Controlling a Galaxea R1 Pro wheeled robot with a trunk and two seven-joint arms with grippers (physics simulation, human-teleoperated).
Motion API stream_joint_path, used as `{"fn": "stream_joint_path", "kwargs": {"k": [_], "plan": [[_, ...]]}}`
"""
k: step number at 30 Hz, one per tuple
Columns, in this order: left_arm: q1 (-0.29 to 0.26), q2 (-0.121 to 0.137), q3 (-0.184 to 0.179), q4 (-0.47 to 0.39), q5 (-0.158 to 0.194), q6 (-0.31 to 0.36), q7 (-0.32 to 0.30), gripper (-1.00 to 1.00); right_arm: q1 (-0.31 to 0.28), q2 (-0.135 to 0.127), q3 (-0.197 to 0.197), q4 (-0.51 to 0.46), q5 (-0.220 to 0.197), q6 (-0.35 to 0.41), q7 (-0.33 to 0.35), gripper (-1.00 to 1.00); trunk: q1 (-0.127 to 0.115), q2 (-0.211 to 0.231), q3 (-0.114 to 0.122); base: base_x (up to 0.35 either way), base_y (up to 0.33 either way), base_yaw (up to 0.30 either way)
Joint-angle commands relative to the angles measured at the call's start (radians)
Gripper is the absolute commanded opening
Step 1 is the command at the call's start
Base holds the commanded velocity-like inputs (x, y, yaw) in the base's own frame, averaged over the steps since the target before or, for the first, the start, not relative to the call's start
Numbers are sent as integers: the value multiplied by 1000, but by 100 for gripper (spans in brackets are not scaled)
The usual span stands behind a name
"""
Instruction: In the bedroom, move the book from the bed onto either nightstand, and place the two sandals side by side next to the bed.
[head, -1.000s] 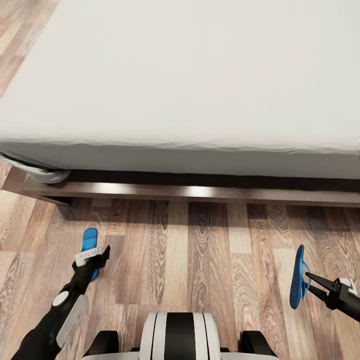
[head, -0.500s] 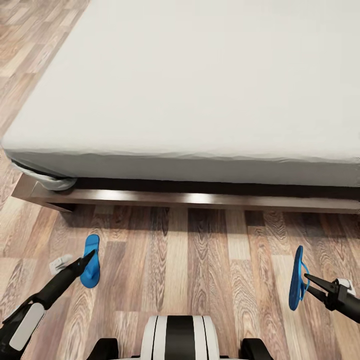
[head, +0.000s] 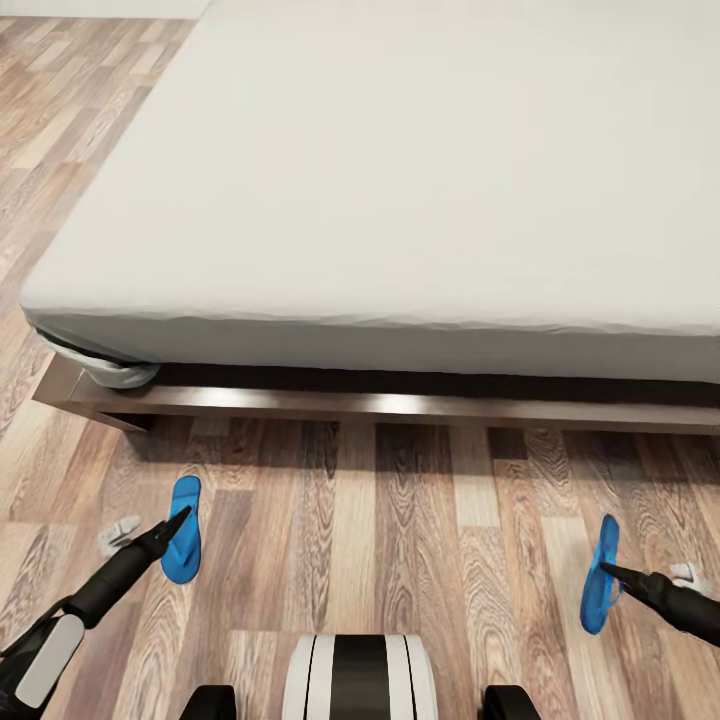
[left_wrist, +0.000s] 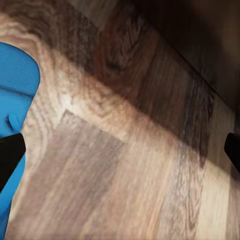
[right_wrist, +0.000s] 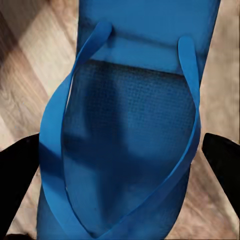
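Lying flat on the wood-plank floor (head: 400, 520), the left blue sandal (head: 182, 543) is seen just beside the tip of the left gripper (head: 172, 522), a little on its inner side and apart from the bed frame (head: 400, 405). In the left wrist view the 2 dark fingertips (left_wrist: 10, 152) are spread wide, with bare floor between them and the sandal's edge (left_wrist: 15, 100) at 1 finger; nothing is pinched.

The right blue sandal (head: 600, 575) is tilted up on its edge at the tip of the right gripper (head: 612, 574), on that gripper's inner side. In the right wrist view the sandal (right_wrist: 130, 150) lies straight ahead, its 2 straps (right_wrist: 65, 115) meeting near the camera, while the dark fingers (right_wrist: 17, 175) stand apart on either side of it. Whether the sandal is actually being gripped cannot be told.

Beyond both grippers, the bed (head: 420, 200) with its pale mattress is seen. The 2 sandals are well apart from each other.
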Motion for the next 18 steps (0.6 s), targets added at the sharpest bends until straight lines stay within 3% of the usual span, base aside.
{"fn": "stream_joint_path", "kwargs": {"k": [1, 4, 8, 12, 18], "plan": [[0, -1, 1, 0, 10, 10, -5, 100, 0, 0, 0, -17, -7, 9, -71, -100, 0, 0, 0, 0, 0, 0], [0, -11, -1, 1, 10, 10, -4, 100, 0, 1, 2, -49, -7, 8, -235, -100, 0, 0, 0, 0, 0, 0], [0, -18, -1, 1, 9, 9, -3, 100, 0, 1, 3, -60, -2, 7, -344, -100, 0, 0, 0, 0, 0, 0], [-1, -20, -1, 1, 8, 9, -3, 100, 0, 4, 2, -74, 64, -2, -501, -100, 0, 0, 0, 0, 0, 0], [0, -20, -7, 2, 8, 9, -3, 100, 0, 16, 3, -105, 119, -58, -559, -100, 0, 0, 0, 0, 0, 0]]}}
